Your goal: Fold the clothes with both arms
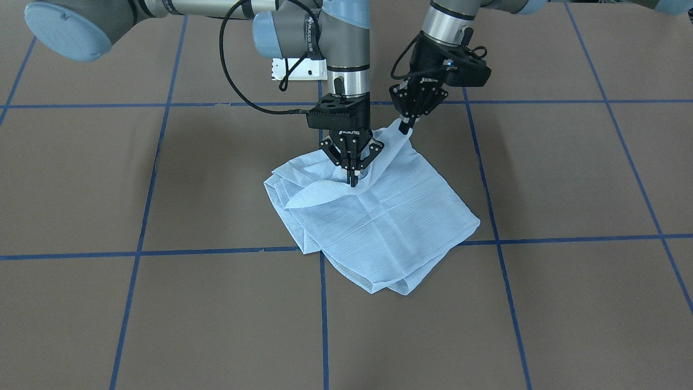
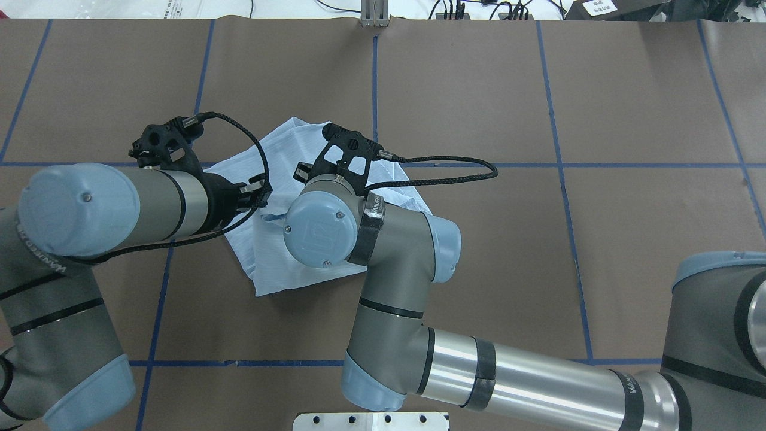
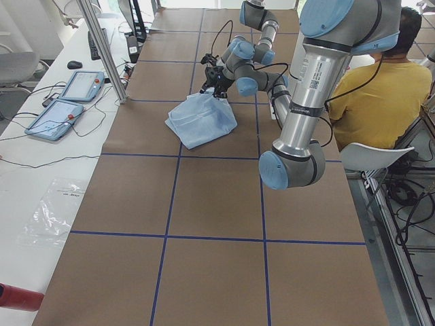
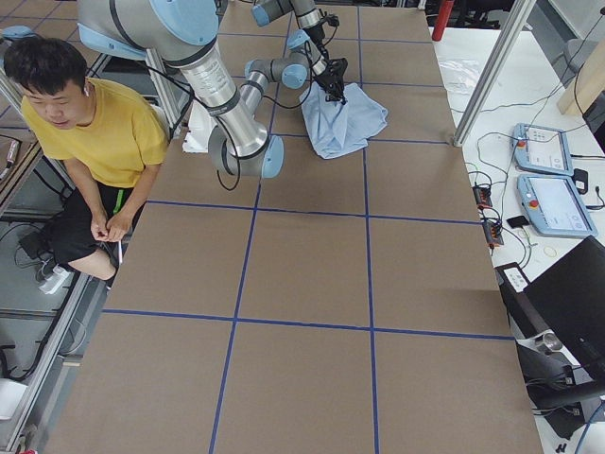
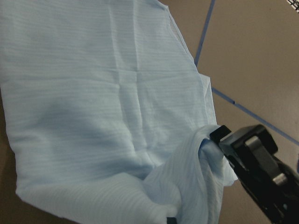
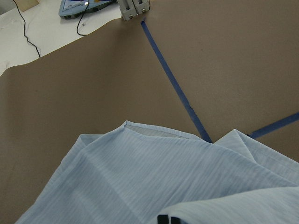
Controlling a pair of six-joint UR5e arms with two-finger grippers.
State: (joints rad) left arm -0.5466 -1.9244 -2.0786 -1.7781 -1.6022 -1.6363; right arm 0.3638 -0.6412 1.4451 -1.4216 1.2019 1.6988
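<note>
The shirt is lying folded into a rough square on the tabletop, spreading away from under both tools. The right tool is pointing down at a slant, its fingers clenched together on a raised fold of cloth. Just beside it, the left tool is pinching a lifted corner and seems clamped on it, though its tips are partly hidden. The layered edges farthest from the tools are crossing a tape line. Brown tabletop is stretching wide beyond the shirt on every side of both tools.
</note>
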